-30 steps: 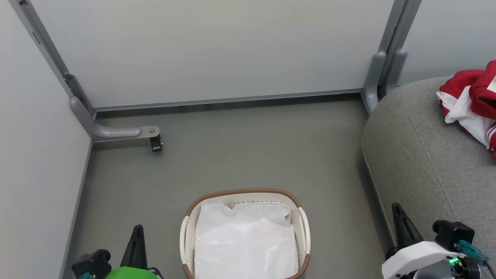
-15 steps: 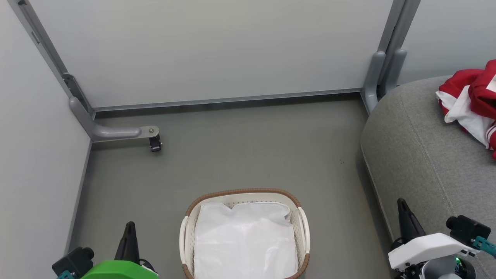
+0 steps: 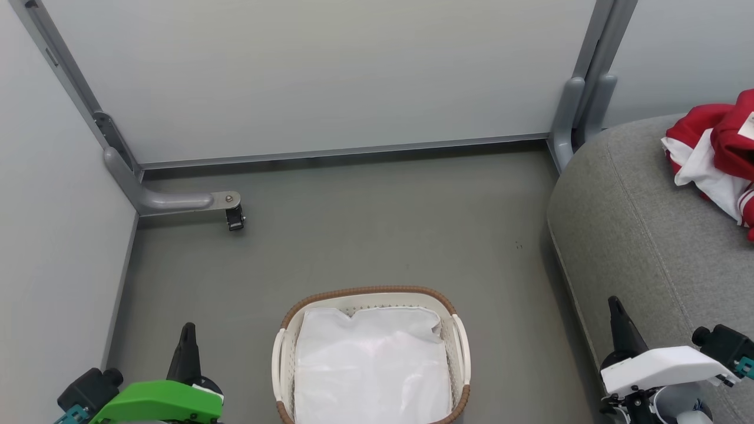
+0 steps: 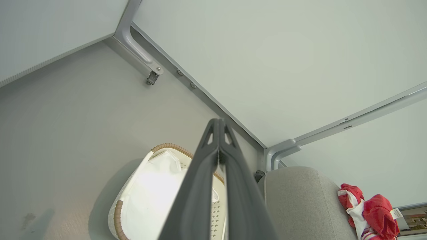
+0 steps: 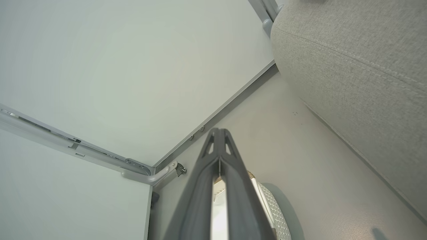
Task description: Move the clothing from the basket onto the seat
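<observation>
Head view, right edge: clothing (image 3: 716,156) heaped on seat (image 3: 636,247). Bottom centre: basket (image 3: 370,292) shows white liner (image 3: 371,365), and I see no red inside. Lower left: my left gripper (image 3: 188,330), fingers pressed together, holding nothing. Lower right, beside seat edge: my right gripper (image 3: 614,305), likewise closed and empty. My read: transfer looks done. Handling: garments likely light, limp, slick sports fabric that will drape and trail. If regrip is needed, I'd pinch thick bunched red fold atop heap, not loose white flap on its left.

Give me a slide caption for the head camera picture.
Red clothing lies on the grey seat; the basket on the floor holds only its white liner.
</observation>
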Controlling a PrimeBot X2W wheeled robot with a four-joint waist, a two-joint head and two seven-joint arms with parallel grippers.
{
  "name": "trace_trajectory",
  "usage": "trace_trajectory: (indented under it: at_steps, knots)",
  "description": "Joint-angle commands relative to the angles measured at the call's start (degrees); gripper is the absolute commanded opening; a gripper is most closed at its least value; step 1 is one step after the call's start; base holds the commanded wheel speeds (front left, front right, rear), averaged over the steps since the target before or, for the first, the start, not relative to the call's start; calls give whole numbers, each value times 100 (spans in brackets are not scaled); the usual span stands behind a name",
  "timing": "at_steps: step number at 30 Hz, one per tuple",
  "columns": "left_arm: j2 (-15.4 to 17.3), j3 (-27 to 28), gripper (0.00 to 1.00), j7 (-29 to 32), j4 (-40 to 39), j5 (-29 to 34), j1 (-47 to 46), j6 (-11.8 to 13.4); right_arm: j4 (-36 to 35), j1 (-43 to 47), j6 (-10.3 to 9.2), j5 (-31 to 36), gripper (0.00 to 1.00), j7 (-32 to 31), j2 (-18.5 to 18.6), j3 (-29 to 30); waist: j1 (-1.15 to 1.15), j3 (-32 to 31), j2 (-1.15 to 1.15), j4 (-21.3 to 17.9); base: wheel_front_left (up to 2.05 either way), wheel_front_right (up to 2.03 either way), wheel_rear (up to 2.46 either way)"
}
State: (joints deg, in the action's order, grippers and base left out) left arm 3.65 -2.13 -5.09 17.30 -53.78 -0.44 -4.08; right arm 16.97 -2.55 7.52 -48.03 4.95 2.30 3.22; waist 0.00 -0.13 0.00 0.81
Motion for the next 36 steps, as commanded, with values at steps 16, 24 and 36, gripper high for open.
trace_trajectory:
  at_steps: [16, 24, 36]
  knots:
    - [-15, 251, 0, 313, -144, -1047, -278, -116, -153, -209, -2, -1204, 0, -309, 45, 106, 0, 6, 0, -15, 0, 0, 0]
    - [-22, 347, 0, 445, -176, -1459, -340, -153, -178, -227, -2, -1683, 0, -437, 50, 140, 0, 9, 0, -23, 0, 0, 0]
    - [-35, 482, 0, 621, -210, -2043, -407, -205, -209, -276, -3, -2345, 0, -611, 54, 189, 0, 13, 0, -34, 0, 0, 0]
